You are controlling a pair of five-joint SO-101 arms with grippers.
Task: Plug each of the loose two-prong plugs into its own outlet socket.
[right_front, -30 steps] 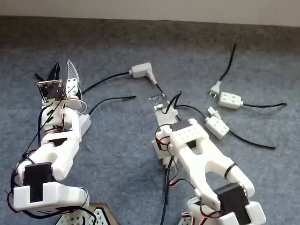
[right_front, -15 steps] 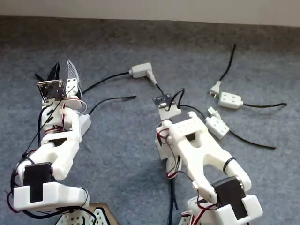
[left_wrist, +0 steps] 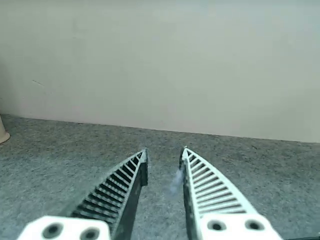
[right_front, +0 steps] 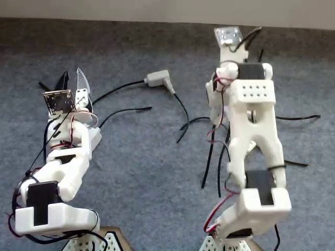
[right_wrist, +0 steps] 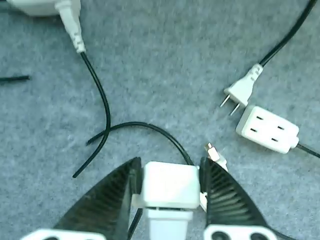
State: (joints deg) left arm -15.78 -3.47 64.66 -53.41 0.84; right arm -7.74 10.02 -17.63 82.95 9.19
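Right gripper (right_wrist: 170, 167): fingers pinching a white outlet block (right_wrist: 169, 186) by its 2 sides. A plug tip (right_wrist: 214, 152) shows just behind the block, partly hidden by 1 finger. Farther on, a loose 2-prong plug (right_wrist: 240, 91) lies on the grey table (right_wrist: 165, 65), its prongs just beside a 2nd outlet block (right_wrist: 267, 129), not inserted. Farthest: angled plug (right_wrist: 67, 17) with black cord (right_wrist: 102, 107). Left gripper (left_wrist: 163, 155): fingers spread, nothing between them, pointing toward the wall (left_wrist: 160, 60).

The worktop (right_front: 136, 172) is speckled grey. The plug (right_wrist: 239, 92), outlet (right_wrist: 267, 129) and the socket block (right_wrist: 169, 186) between dark ribbed jaws are white; their cords (right_wrist: 108, 117) are black.
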